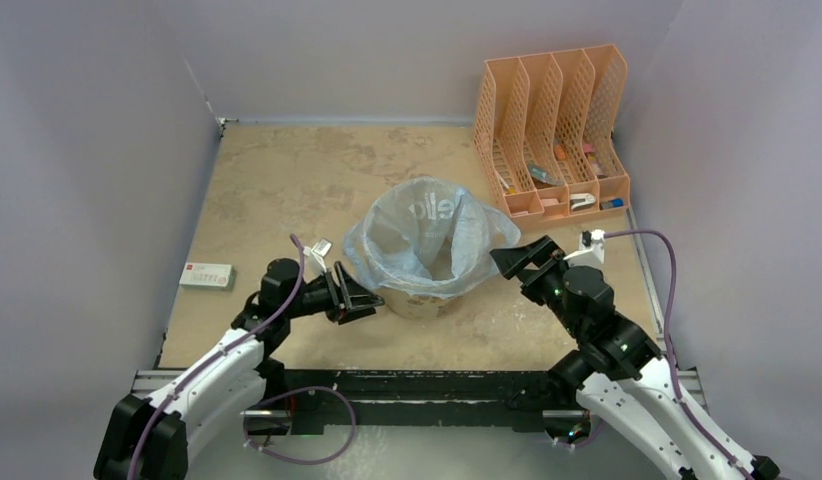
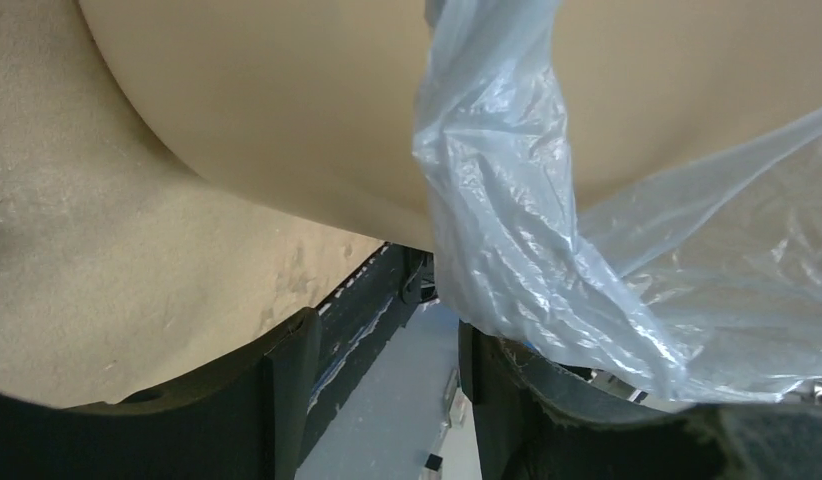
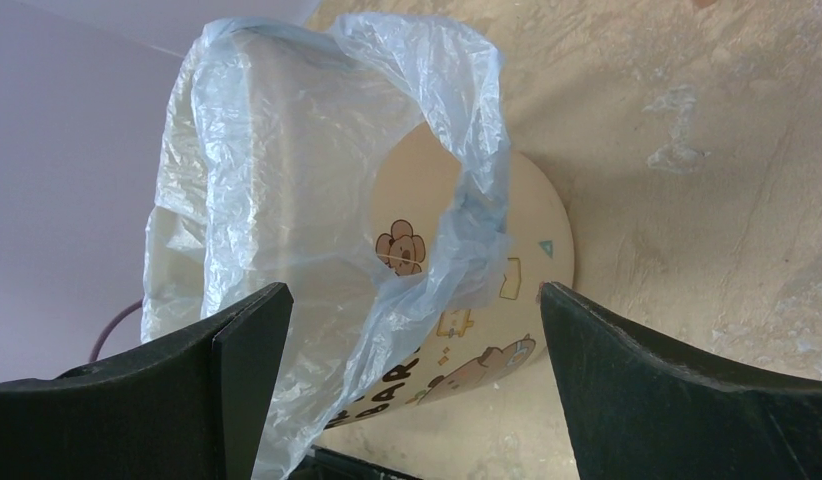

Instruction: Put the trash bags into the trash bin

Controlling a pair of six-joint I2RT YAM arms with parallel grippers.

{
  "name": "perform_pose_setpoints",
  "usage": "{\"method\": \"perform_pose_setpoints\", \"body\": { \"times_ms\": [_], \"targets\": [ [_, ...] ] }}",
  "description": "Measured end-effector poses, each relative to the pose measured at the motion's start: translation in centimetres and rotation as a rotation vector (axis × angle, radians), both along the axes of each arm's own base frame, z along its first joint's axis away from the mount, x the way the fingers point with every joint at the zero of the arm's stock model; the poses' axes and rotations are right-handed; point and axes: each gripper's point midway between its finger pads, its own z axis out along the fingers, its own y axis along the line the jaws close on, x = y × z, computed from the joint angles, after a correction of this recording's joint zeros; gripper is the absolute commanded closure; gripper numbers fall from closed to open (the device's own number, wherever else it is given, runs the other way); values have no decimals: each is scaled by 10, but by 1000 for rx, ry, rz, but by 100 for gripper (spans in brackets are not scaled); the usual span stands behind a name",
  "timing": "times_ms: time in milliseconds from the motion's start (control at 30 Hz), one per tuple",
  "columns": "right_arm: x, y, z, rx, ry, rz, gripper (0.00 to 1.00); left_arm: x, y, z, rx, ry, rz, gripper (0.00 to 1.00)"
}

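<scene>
The trash bin [image 1: 422,303], a round cream bucket with brown cartoon prints, stands at the table's middle. The pale-blue trash bag [image 1: 427,235] sits in its mouth, its edges puffed up and draped over the rim. My left gripper [image 1: 361,299] is open against the bin's lower left side. In the left wrist view [image 2: 385,330] the bag [image 2: 507,200] hangs over the right finger, with nothing between the jaws, and the bin wall [image 2: 287,100] is close above. My right gripper [image 1: 509,259] is open at the bin's right. In the right wrist view [image 3: 412,293] it faces the bag [image 3: 287,150] and bin [image 3: 532,215].
An orange mesh file organizer [image 1: 552,130] with small items stands at the back right. A small white and red box [image 1: 207,275] lies at the left edge. A small white object [image 1: 322,246] is fixed to the left arm. Grey walls close three sides.
</scene>
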Motion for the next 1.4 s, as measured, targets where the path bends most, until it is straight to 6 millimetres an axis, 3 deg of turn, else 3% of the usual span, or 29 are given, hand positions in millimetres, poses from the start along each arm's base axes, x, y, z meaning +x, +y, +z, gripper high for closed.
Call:
{"method": "perform_pose_setpoints", "body": {
  "times_ms": [167,433,667,833,1033,1233,1400],
  "targets": [
    [-3,-3,0,-7,-1,-2,4,-6,3,1,-5,-44,-3,47],
    [-18,2,17,28,-71,83,4,-29,13,39,-90,-213,7,51],
    [-27,12,21,90,-85,146,5,-44,18,58,-170,-202,29,30],
    [-27,17,14,103,-56,159,5,-35,15,72,-190,-118,61,22],
    [-21,23,4,87,-12,159,4,-16,9,99,-208,-109,82,21],
    [-18,24,-3,74,17,155,4,-7,8,104,-225,-107,113,22],
    [-17,23,-3,79,20,140,4,3,3,95,-213,-66,108,28]
  ]
}}
